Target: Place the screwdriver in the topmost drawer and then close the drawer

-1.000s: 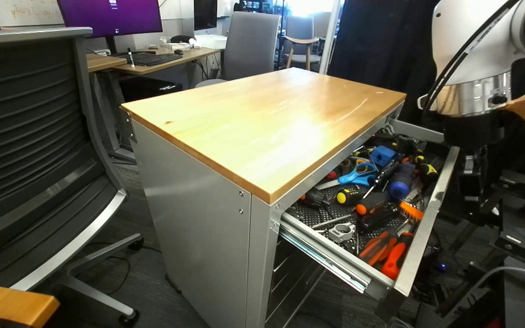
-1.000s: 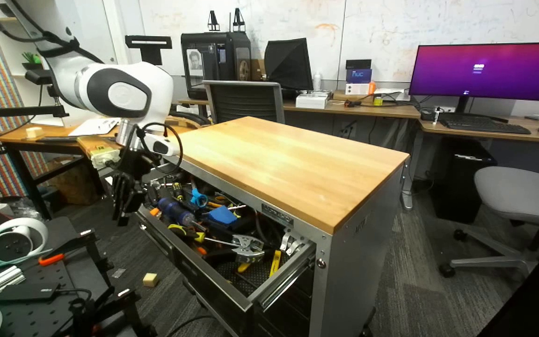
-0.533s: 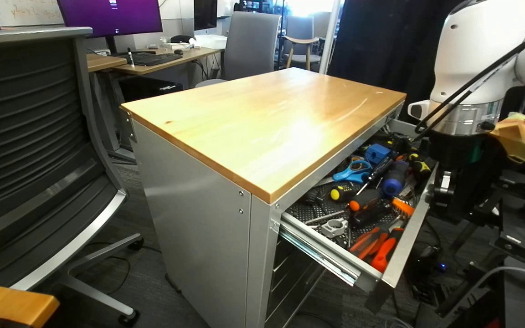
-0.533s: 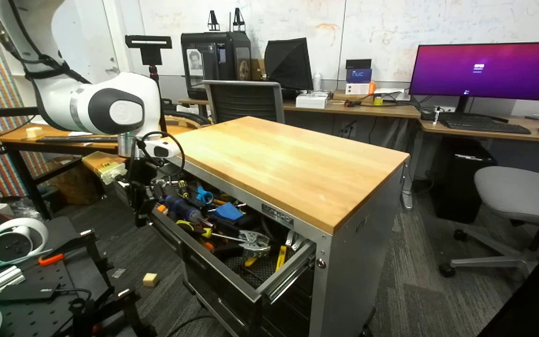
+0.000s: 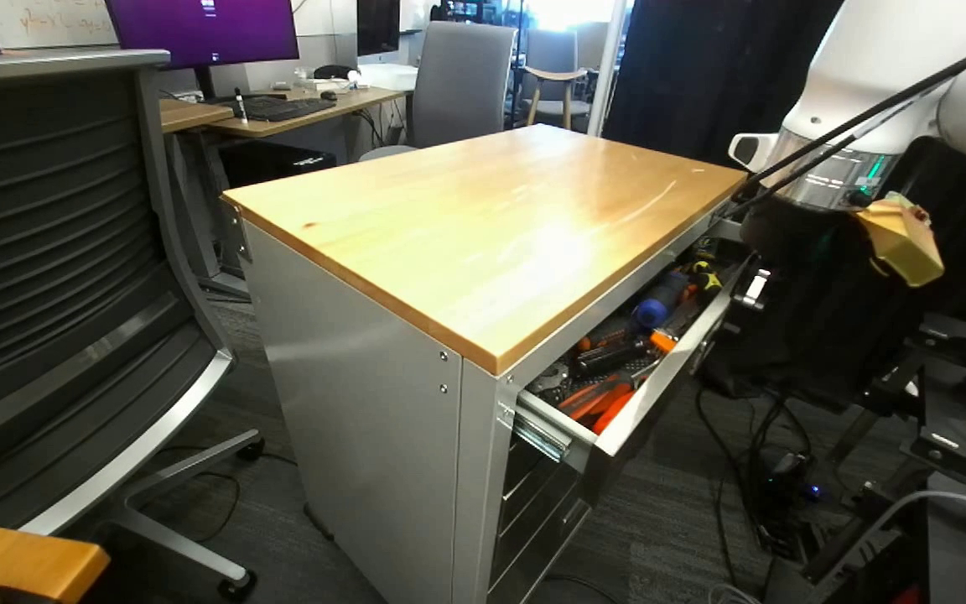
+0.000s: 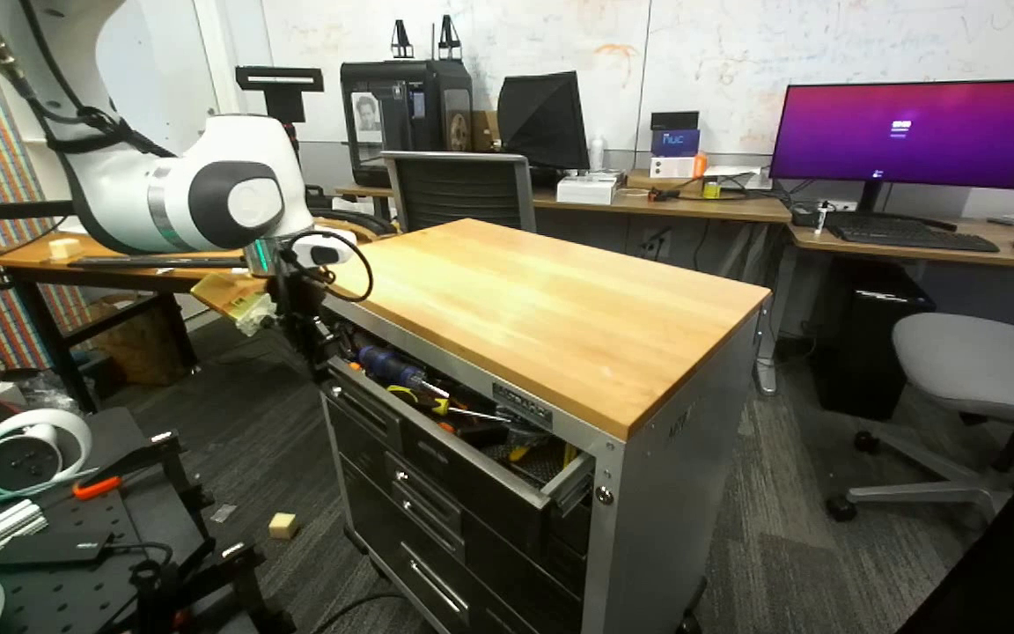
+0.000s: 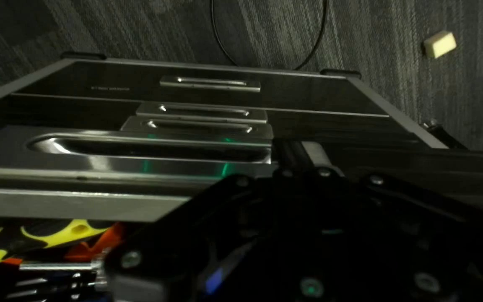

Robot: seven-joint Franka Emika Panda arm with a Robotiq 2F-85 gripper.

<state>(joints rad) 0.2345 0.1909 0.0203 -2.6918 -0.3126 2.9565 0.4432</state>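
Observation:
The topmost drawer [image 5: 644, 401] is partly open and holds many jumbled tools. It shows in both exterior views, with its dark front [image 6: 482, 482] in an exterior view and its pale rim [image 7: 74, 206] in the wrist view. My gripper [image 7: 297, 156] is shut, its fingertips together at the drawer's front beside the recessed handle [image 7: 162, 150]. They look to be against the front panel. The gripper [image 6: 320, 352] is at the drawer's far end in an exterior view. Nothing shows between the fingers. I cannot pick out the small black screwdriver among the tools; it may be hidden.
The wooden top [image 6: 542, 326] of the cabinet overhangs the drawer. Red-orange handles [image 5: 596, 401] and a blue handle [image 5: 659, 309] lie in the drawer. A black cart [image 6: 76, 528] stands in front of the cabinet. A small yellow block [image 6: 283, 527] lies on the floor.
The arm has moved toward the cabinet, and the topmost drawer has slid inward with it. Less of the tools now shows. The gripper has gone from beyond the drawer's front to right against it.

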